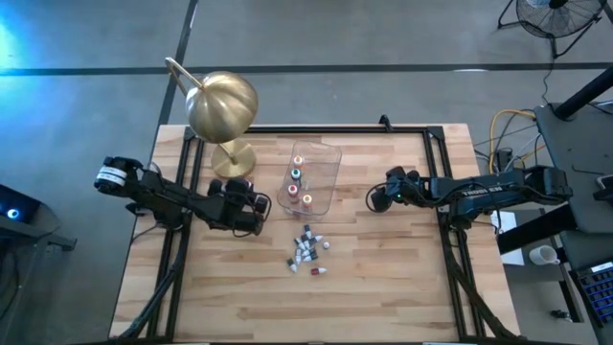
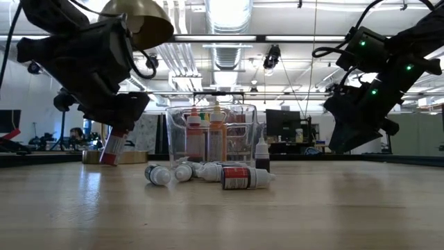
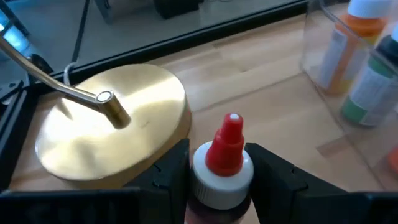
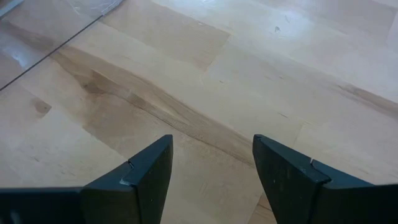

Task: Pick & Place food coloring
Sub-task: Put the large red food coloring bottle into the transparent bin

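Plainly, the carry step is in hand: in the high view the left gripper (image 1: 257, 213) sits at about nine o'clock from the clear tub (image 1: 324, 165), between the lamp base (image 1: 234, 158) at its twelve and the loose bottles (image 1: 306, 251) scattered on the table (image 1: 383, 287) at the tub's six; a few bottles already stand in the tub, so the job reads as partly done; the right gripper (image 1: 375, 199) waits at the tub's three o'clock, holding nothing. In the low view the left gripper (image 2: 121, 121) hangs above the wood with a red-capped bottle (image 2: 111, 148) reaching down from it, its lower end close to the table, though whether it touches cannot be told; the pile lies in front of the tub. In the left wrist view the fingers (image 3: 171, 171) flank the white collar under the red tip (image 3: 229, 146) on both sides, parted only to its width, so it looks held; the next move probably calls for a lift over the tub wall before letting go. In the right wrist view the fingers (image 4: 146, 171) stand wide apart over bare wood.
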### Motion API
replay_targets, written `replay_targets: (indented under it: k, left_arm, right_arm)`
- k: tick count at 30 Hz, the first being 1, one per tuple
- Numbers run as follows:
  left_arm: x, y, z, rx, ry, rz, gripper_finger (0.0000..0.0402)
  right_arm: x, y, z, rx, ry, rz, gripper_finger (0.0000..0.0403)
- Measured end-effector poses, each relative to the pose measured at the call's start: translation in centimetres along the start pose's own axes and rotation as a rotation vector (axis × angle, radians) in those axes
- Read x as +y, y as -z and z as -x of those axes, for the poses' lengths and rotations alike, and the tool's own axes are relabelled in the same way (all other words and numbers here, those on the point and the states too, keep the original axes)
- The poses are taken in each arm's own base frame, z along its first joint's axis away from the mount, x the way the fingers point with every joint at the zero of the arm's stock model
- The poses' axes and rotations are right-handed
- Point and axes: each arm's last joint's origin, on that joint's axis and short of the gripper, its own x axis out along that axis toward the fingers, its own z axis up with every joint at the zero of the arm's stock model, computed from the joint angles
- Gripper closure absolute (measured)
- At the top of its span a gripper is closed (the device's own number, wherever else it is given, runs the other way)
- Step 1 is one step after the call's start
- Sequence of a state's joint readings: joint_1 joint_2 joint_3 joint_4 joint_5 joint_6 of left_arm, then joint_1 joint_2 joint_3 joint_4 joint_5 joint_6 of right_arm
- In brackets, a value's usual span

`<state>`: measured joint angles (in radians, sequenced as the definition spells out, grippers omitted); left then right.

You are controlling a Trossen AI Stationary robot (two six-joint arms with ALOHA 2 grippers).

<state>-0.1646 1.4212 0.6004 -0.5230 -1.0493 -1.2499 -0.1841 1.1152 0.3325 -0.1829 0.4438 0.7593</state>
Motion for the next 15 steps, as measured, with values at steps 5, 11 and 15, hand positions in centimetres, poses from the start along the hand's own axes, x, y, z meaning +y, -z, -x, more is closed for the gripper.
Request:
replay_targets:
  k: [5,11,15]
  left_arm:
    - [-0.2,-0.2,0.3,0.028,0.003,-0.009,0.0280]
    - [0.4,-0.6,0.8,0.094,-0.051,0.007,0.0280]
    - [0.7,-0.7,1.2,0.129,-0.077,0.009,0.0280]
  right_arm:
    - [0.0,0.0,0.0,0.000,0.000,0.003,0.0188]
    - [0.0,0.0,0.0,0.000,0.000,0.003,0.0188]
    - [0.0,0.0,0.0,-0.001,0.001,0.003,0.0188]
